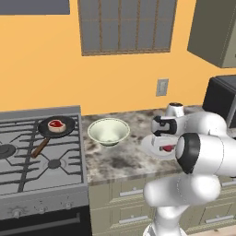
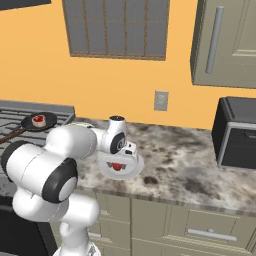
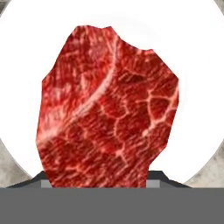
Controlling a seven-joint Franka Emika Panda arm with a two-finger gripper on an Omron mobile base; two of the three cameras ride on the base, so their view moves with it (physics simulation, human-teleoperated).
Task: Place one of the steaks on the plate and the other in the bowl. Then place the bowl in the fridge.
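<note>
One steak [image 3: 109,109], raw red with pale marbling, sits between my gripper's [image 2: 119,162] fingers; the gripper is shut on it, just above the white plate [image 2: 135,167]. From the left side the gripper [image 1: 167,144] hangs over the same plate [image 1: 148,146], with the steak [image 1: 168,148] low over its middle. The plate [image 3: 197,65] spreads white behind the meat in the hand view. The other steak [image 1: 56,124] lies in a black pan [image 1: 67,129] on the stove. The cream-green bowl [image 1: 108,131] stands hollow side up on the counter left of the plate. The fridge is out of view.
A gas stove [image 1: 41,161] takes up the left, the pan's wooden handle [image 1: 39,147] pointing toward me. A dark boxy appliance [image 2: 235,132] stands at the counter's right end under a wall cabinet [image 2: 225,45]. Drawers run below the marbled counter [image 1: 120,159].
</note>
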